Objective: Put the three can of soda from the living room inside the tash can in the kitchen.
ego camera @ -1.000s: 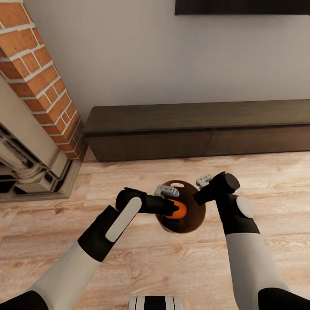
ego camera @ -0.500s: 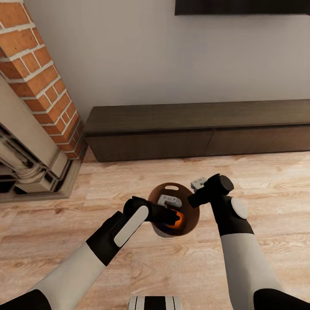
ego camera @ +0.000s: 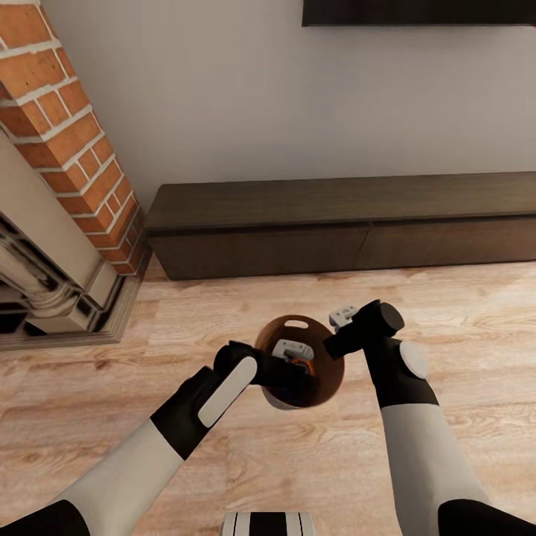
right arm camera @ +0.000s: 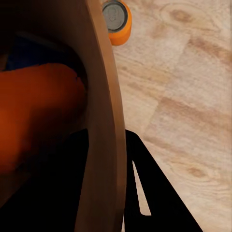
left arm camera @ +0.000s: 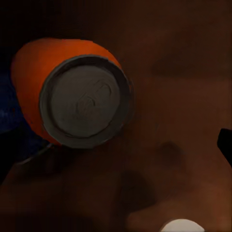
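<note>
One pale wood-plank floor (ego camera: 461,313) spreads across the lower half of the head view, meeting a plain grey wall (ego camera: 298,97) above. A red-brick fireplace with a pale stone surround (ego camera: 67,126) fills the left edge. A long, low, dark matte cabinet (ego camera: 335,223) runs along the wall from centre to right. The bottom strip of a black wall television (ego camera: 417,11) shows at the top edge.

At the lower centre is the small round tapered bin, grey outside and copper-brown inside (ego camera: 331,368), with an oval handle hole near its far rim. The right claw (ego camera: 342,318) is clamped on the bin's rim; in the right wrist view the bin wall (right arm camera: 104,96) passes between its dark fingers.

The left claw (ego camera: 292,348) reaches down inside the bin with its fingers apart; one dark fingertip (left arm camera: 226,145) sits well clear of the can. A smooth orange cylindrical can with a grey metal top (left arm camera: 82,99) lies in the bin beside a blue can (left arm camera: 9,116). A second orange can (right arm camera: 116,19) stands upright on the floor outside the bin.
</note>
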Motion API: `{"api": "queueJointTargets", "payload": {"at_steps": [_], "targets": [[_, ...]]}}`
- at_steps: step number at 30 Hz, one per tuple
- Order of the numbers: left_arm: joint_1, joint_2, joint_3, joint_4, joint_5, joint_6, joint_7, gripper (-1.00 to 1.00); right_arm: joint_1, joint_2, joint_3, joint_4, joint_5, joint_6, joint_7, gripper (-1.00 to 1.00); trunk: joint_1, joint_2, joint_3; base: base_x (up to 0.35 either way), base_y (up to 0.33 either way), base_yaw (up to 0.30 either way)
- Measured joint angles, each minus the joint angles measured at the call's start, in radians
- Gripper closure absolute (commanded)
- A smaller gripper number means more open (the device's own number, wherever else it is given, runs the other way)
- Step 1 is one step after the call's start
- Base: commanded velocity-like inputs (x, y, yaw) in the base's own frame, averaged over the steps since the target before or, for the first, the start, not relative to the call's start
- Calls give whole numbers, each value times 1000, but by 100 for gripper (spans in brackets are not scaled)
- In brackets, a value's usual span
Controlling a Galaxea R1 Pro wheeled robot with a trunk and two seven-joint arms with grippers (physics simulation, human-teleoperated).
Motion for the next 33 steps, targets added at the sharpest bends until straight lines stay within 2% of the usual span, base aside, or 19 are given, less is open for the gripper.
{"api": "queueJointTargets", "payload": {"at_steps": [5, 8, 10, 12, 14, 17, 22, 25, 26, 27, 30, 31, 33], "targets": [[1, 9, 0, -54, -14, 9, -3, -100, 0, -2, -1, -42, -16, 0, 1, 100, 0, 0, 0, 0, 0, 0], [2, 12, 4, -138, -31, 17, -5, -100, 0, -6, -5, -40, 44, -19, -5, 100, 0, 0, 0, 0, 0, 0], [2, 13, 7, -190, -30, 25, -6, -100, 0, -7, -6, -38, 36, -13, -3, 100, 0, 0, 0, 0, 0, 0], [2, 17, 11, -288, -29, 81, -9, -100, 0, -9, -9, -33, 20, -1, -2, 100, 0, 0, 0, 0, 0, 0], [2, 27, 13, -316, -30, 91, -10, -100, 0, -9, -11, -31, 31, -10, -3, 100, 0, 0, 0, 0, 0, 0], [2, 51, 16, -360, -29, 91, -12, -100, 0, -11, -13, -24, 28, -8, -4, 100, 0, 0, 0, 0, 0, 0], [5, 75, 19, -402, -28, 91, -13, -100, 0, -13, -15, -17, 29, -9, -4, 100, 0, 0, 0, 0, 0, 0], [6, 123, 22, -426, -26, 91, -13, -100, 0, -14, -17, -16, 28, -8, -4, 100, 0, 0, 0, 0, 0, 0], [6, 144, 36, -431, -27, 91, -14, -100, 0, -14, -18, -16, 28, -8, -4, 100, 0, 0, 0, 0, 0, 0], [6, 164, 66, -434, -28, 91, -14, -100, 0, -15, -19, -15, 28, -8, -4, 100, 0, 0, 0, 0, 0, 0], [8, 202, 151, -437, -25, 91, -21, -100, 0, -20, -21, -15, 27, -8, -4, 100, 0, 0, 0, 0, 0, 0], [10, 224, 187, -437, -28, 91, -34, -100, 0, -25, -22, -15, 24, -5, -4, 100, 0, 0, 0, 0, 0, 0], [10, 285, 252, -437, -27, 91, -89, -100, 0, -38, -22, -15, 28, -9, -5, 100, 0, 0, 0, 0, 0, 0]]}}
